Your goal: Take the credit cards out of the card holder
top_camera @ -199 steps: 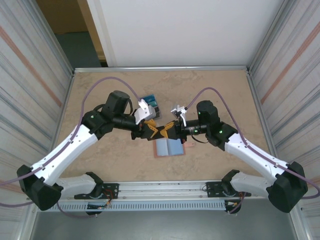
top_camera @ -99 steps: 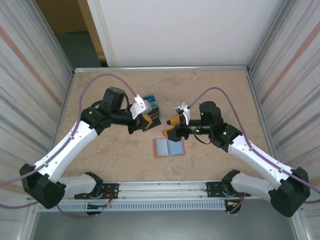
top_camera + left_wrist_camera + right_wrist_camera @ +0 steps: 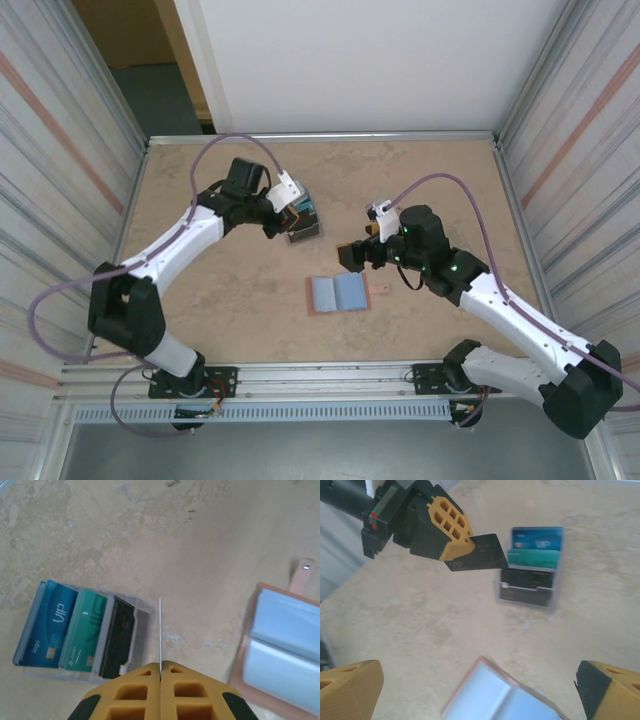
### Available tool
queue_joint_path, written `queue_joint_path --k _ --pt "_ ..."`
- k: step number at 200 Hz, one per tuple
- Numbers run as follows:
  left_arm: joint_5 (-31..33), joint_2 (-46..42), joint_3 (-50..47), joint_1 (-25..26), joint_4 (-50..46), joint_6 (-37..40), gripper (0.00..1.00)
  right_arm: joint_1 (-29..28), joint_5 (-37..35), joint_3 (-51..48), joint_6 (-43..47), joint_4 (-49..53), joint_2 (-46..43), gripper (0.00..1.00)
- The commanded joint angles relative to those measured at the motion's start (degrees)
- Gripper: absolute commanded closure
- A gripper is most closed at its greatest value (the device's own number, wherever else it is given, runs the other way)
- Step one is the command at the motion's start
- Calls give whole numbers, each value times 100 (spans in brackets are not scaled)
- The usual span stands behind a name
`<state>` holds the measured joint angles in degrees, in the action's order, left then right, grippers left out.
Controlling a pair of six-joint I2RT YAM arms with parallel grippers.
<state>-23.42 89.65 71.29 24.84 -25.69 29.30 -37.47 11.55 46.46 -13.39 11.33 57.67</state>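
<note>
Card holder lay open and flat on the table, blue pockets apparently empty, with the right gripper hanging wide open near its far edge. Left gripper clenched one dark credit card edge-on over the clear stand holding three cards. Judgement: square the card's edge to a free slot, lower straight, release only once seated.

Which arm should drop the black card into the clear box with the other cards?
Left. The left tool is shut on the black card beside the clear box; the right tool is open, empty.
</note>
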Motion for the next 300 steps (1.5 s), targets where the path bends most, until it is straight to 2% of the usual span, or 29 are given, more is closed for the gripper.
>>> queue_joint_path --k 1,59,135,226,252,300 --pt "178 403 428 -58 126 358 100 21 -780 119 -172 186 -271 1" --pt "111 1365 1108 -59 -35 624 100 32 -1045 99 -216 431 -479 2" --pt "80 1943 1280 -102 -188 708 100 89 -1101 38 -260 474 -552 2" --pt "112 2269 1381 -110 -225 676 100 110 -1043 36 -296 440 -503 1" --pt "133 2291 1397 -111 -221 656 95 121 -1026 34 -305 437 -494 2" --pt "160 2317 1432 -111 -237 708 95 126 -988 26 -305 430 -477 1"
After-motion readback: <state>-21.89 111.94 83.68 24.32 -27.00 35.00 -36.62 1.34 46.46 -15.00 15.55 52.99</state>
